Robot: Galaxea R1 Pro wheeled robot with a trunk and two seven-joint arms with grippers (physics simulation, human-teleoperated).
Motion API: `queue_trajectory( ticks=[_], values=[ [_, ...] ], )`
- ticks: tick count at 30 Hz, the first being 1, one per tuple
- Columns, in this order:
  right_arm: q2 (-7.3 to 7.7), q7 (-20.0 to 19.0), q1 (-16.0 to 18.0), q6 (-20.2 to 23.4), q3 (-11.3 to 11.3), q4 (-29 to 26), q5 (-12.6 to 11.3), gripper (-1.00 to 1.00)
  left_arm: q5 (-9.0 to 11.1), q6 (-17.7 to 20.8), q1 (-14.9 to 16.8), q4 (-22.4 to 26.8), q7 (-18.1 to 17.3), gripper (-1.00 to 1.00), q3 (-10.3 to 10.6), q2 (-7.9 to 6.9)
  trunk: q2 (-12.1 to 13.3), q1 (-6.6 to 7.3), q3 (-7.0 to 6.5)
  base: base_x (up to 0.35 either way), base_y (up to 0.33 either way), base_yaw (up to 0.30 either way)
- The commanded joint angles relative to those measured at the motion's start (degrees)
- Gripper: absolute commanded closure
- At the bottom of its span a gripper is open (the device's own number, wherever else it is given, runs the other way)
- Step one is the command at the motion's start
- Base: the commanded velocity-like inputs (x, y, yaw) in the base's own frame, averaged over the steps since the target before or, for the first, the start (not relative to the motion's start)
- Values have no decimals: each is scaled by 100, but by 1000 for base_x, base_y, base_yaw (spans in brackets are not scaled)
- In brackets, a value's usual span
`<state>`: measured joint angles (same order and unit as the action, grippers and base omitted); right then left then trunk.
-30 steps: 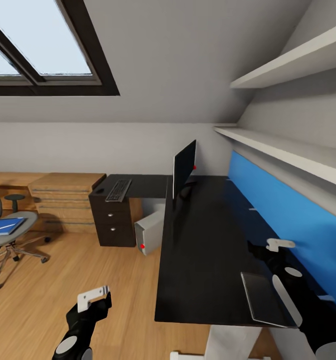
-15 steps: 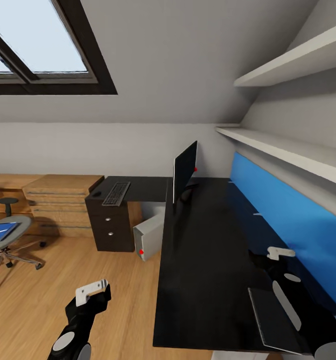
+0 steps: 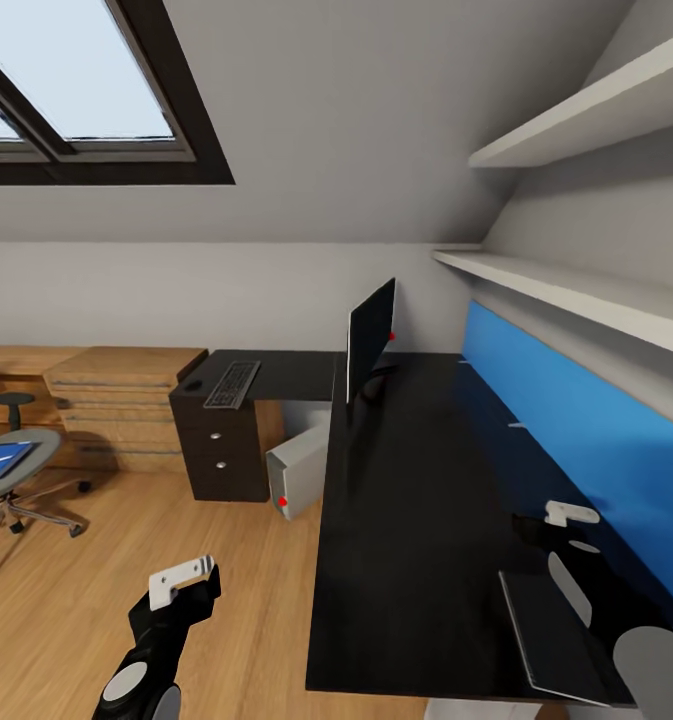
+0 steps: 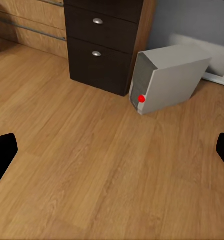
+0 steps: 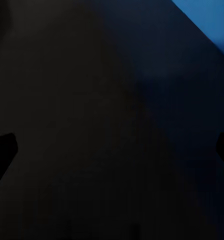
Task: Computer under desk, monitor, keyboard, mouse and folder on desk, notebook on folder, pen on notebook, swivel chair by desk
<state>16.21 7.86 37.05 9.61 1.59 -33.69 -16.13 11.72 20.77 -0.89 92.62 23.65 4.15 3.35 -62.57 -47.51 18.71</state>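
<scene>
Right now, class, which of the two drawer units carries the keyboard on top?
The black drawer unit beside the silver-grey computer tower; the slim keyboard lies on it, not the light wooden chest.

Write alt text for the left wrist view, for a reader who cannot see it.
A silver-grey computer tower with a red light on its front stands on a light wooden floor, beside a black drawer unit with round metal knobs. The two dark fingertips of the left end effector sit wide apart, holding nothing.

The black monitor (image 3: 370,338) stands on the desk (image 3: 416,520), keyboard (image 3: 233,384) on its far wing, grey computer (image 3: 299,470) beneath, notebook (image 3: 551,637) near.
</scene>
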Motion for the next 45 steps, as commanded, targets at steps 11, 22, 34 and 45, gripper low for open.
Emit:
queue_trajectory(
  ticks=[11,22,34,45],
  values=[
    [17,97,69,25,17,114,-3,-100,50,14,1,11,51,-100,7,-1,-447,-243,204,0,0,0],
    [84,529,169,219,10,300,4,-100,41,14,1,2,60,-100,7,-1,-888,-485,401,0,0,0],
    [93,575,496,260,8,829,4,-100,41,14,0,2,61,-100,8,-1,-1370,-748,617,0,0,0],
    [86,577,513,337,15,862,4,-100,41,14,1,-6,61,-100,7,0,-1811,-990,814,0,0,0]
  ],
)
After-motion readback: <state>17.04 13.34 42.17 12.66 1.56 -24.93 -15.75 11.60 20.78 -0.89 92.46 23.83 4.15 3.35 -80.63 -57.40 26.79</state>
